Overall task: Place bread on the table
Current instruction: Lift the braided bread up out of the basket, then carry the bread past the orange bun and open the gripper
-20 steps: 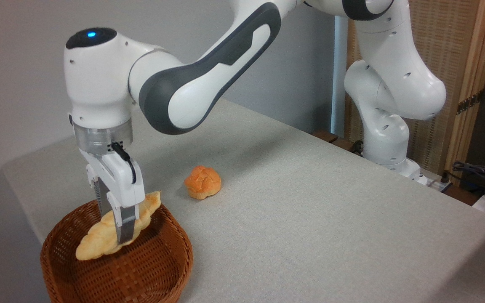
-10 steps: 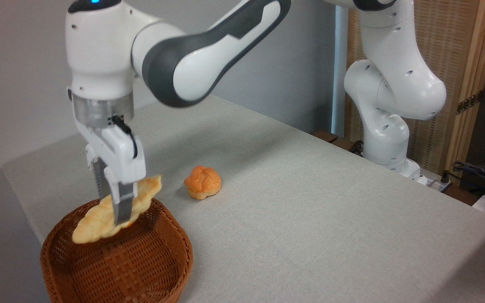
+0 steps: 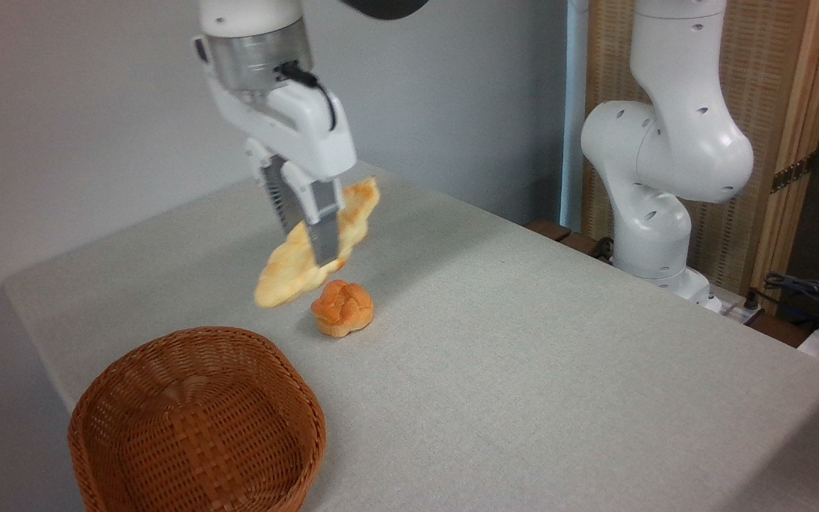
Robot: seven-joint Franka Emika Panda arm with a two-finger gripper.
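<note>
Because the braided loaf [image 3: 296, 267] must end on the counter [image 3: 523, 341], the hand [image 3: 310, 245] carries it high, clenched across its middle, clear of the wicker basket [image 3: 196, 419] near the counter's front-left corner. It hangs tilted, ends jutting either side of the fingers, above the round roll [image 3: 342, 307].

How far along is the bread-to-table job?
Done: the bread is out of the basket, which sits empty. In hand: the hand grips it mid-air, tilted, above the round roll. Left: lower and release it on the table.
</note>
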